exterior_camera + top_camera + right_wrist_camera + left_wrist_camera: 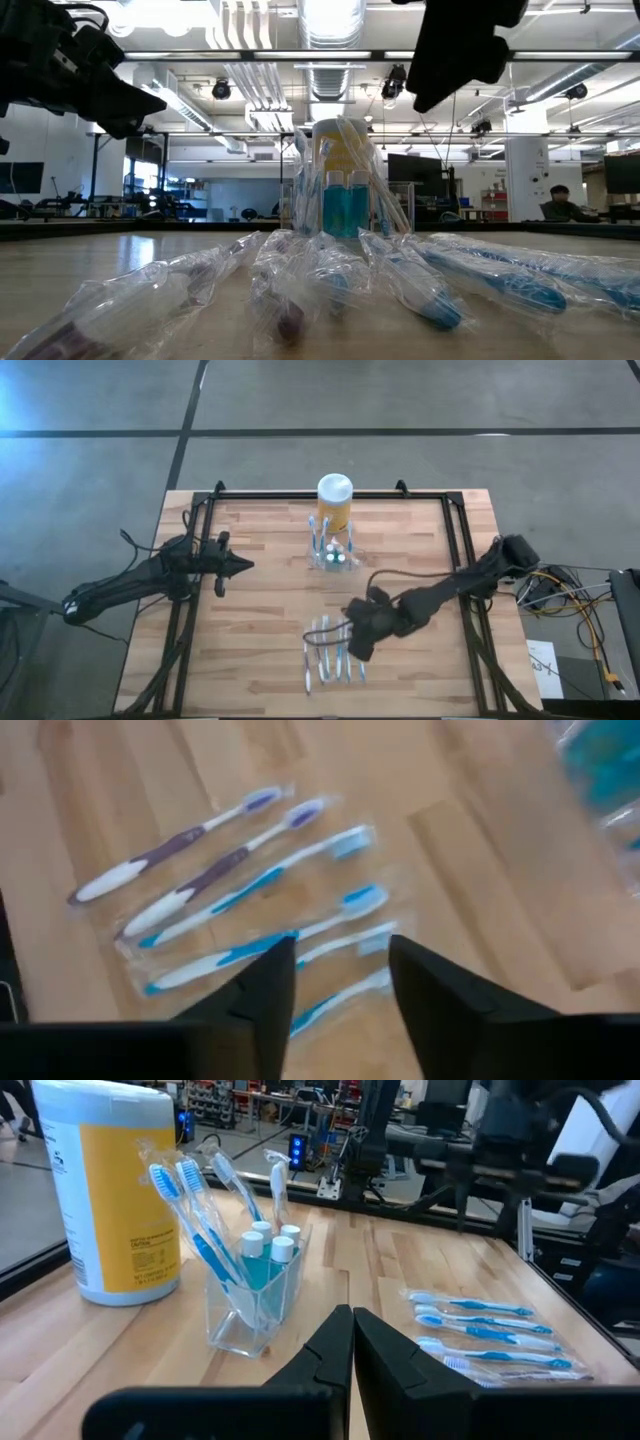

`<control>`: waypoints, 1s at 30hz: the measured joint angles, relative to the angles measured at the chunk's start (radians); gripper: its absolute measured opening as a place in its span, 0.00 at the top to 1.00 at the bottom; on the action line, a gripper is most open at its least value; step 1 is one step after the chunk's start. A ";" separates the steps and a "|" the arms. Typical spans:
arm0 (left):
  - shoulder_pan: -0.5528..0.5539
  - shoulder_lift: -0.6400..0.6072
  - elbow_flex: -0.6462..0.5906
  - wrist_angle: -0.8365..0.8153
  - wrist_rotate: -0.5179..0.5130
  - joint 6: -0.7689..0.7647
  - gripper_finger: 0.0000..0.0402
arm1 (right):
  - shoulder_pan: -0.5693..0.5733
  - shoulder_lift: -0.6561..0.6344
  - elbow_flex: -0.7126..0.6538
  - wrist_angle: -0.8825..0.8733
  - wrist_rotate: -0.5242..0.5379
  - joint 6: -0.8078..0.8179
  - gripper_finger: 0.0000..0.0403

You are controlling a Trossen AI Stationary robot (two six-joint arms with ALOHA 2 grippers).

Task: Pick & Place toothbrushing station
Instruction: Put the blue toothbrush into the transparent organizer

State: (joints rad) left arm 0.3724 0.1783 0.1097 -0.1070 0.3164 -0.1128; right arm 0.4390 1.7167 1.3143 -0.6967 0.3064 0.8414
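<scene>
Looking straight down, a wooden table (250, 660) with a dark metal frame fills the scene, with two dark robot arms reaching in from either side.

Near the far edge stands a yellow jar (334, 502) with a white lid. Just in front of it, near the table's middle, sits the toothbrushing station (332, 555), a low clear plastic holder. It already carries several wrapped toothbrushes standing tilted and some small bottles of blue liquid.

On the near half of the table lies a row of wrapped toothbrushes (328, 653), side by side in crinkly clear sleeves, some with blue handles and some with purple ones.

The right gripper (352, 650) hovers over this row, fingers parted and holding nothing. The left gripper (243, 566) waits at the left side, level with the holder but well apart from it, fingers pressed together and empty.

The holder looks light, stiff and thin-walled, so it would likely slide or tip if nudged. A wrapped brush is probably light too, with a slippery sleeve; gripping across the middle of the handle seems safest.

Bare wood lies between the row and the holder, giving free room to travel. The brushes lie close together, so the neighbours may get disturbed.
</scene>
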 joint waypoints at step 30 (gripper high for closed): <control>0.000 0.000 0.000 0.001 0.000 -0.027 0.96 | 0.119 0.146 -0.002 -0.115 0.033 0.494 0.34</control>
State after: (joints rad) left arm 0.3721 0.1783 0.1097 -0.1062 0.3161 -0.1398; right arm 0.5584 1.8626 1.3123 -0.8120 0.3390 1.3357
